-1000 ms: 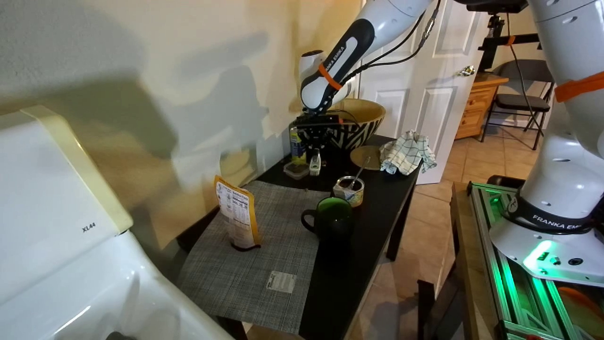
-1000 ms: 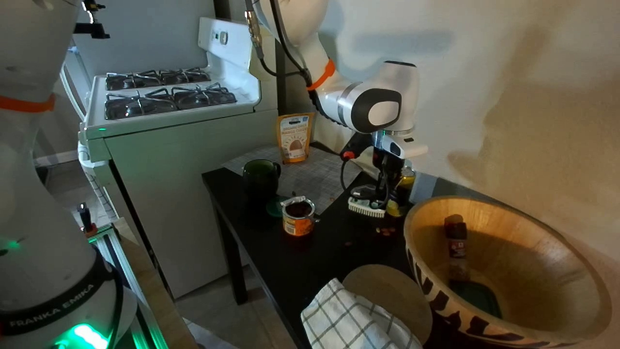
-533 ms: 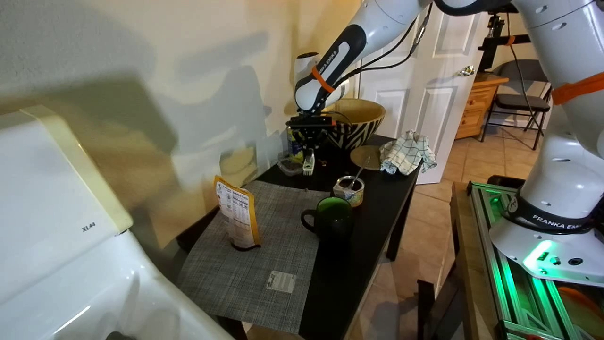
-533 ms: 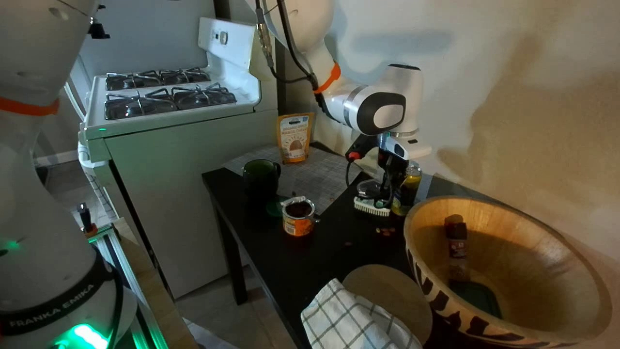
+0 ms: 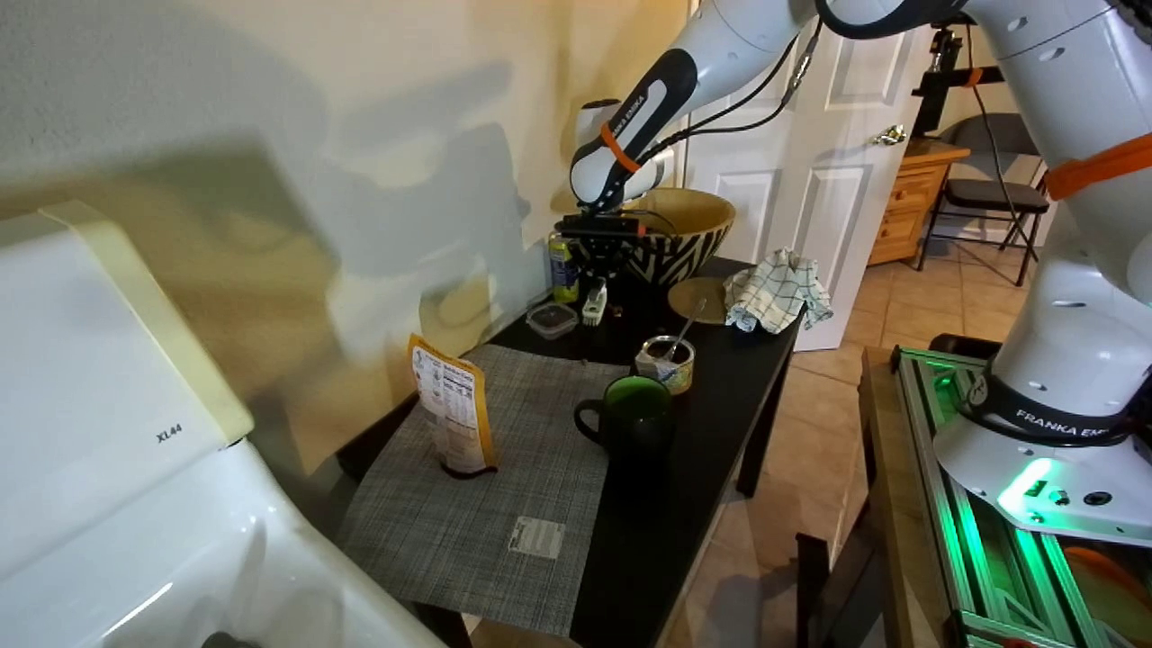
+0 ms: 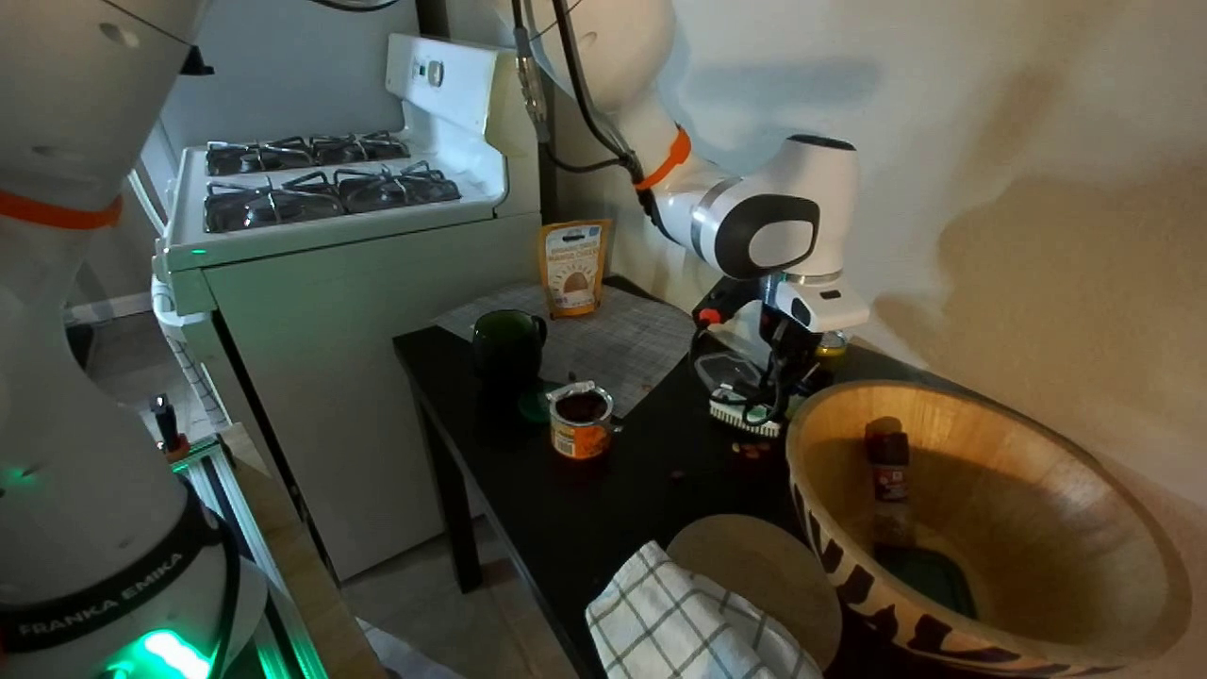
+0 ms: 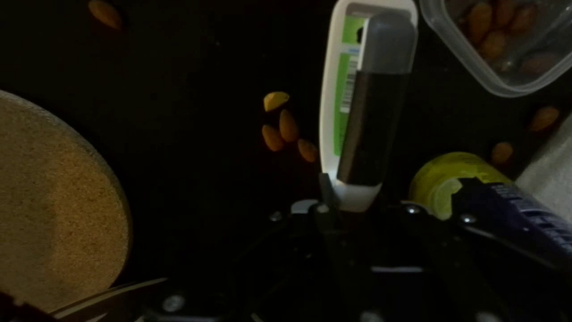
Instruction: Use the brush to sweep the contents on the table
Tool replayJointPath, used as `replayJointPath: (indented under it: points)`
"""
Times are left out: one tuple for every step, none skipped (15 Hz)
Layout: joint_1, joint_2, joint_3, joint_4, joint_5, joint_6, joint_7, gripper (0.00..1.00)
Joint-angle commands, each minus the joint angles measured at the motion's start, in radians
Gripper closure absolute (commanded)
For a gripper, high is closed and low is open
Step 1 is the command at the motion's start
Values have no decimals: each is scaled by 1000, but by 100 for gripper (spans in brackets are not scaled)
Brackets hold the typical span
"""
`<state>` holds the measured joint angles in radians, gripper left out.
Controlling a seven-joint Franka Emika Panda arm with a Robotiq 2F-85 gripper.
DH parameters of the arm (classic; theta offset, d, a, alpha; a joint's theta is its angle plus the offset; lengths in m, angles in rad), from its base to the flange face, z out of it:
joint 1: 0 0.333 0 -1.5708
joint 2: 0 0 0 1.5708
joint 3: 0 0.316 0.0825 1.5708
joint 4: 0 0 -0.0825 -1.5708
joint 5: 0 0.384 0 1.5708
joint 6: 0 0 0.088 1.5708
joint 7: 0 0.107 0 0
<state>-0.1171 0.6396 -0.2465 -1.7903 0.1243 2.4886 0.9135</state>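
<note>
The brush has a white body, pale bristles and a dark grey handle; it shows in both exterior views [image 5: 595,304] [image 6: 745,415] and the wrist view [image 7: 333,103]. My gripper [image 7: 353,197] is shut on the brush's near end and holds it bristles down, low over the table [image 6: 641,509]. I cannot tell whether the bristles touch the top. The gripper also shows in both exterior views [image 5: 598,273] [image 6: 771,385]. Several almonds [image 7: 288,126] lie loose beside the brush; they also show in an exterior view [image 6: 752,450]. The far fingertip is dark and hard to see.
A clear container [image 7: 485,74] with almonds and a yellow bottle [image 5: 563,268] stand close to the brush by the wall. A large wooden bowl [image 6: 1037,490], a round board [image 6: 754,575], a cloth [image 6: 688,622], an open can [image 6: 580,434] and a mug [image 6: 507,344] are around.
My gripper and the brush have moved towards the bowl and the brush has turned a little. The clear container and the yellow bottle have shifted slightly towards the wall. The loose almonds look unmoved.
</note>
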Motion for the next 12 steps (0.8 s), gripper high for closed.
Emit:
replayJointPath:
  points:
    - [19,5,-24,-13,4,30,55,94]
    - [28,-1,-35,-26,-4,31,74,94]
    - [41,-6,-52,-39,-16,29,105,94]
    - [50,-8,-65,-48,-25,31,132,94]
    - [56,-8,-74,-56,-28,33,152,94]
    - [57,-7,-78,-63,-26,28,169,94]
    - [57,-3,-79,-66,-24,20,182,94]
    - [56,-2,-78,-71,-20,16,194,94]
    - [52,-4,-74,-75,-16,7,197,94]
    - [46,-9,-65,-80,-12,-11,189,94]
    - [47,-15,-63,-87,-12,-18,190,94]
    - [43,-24,-56,-96,-9,-34,181,94]
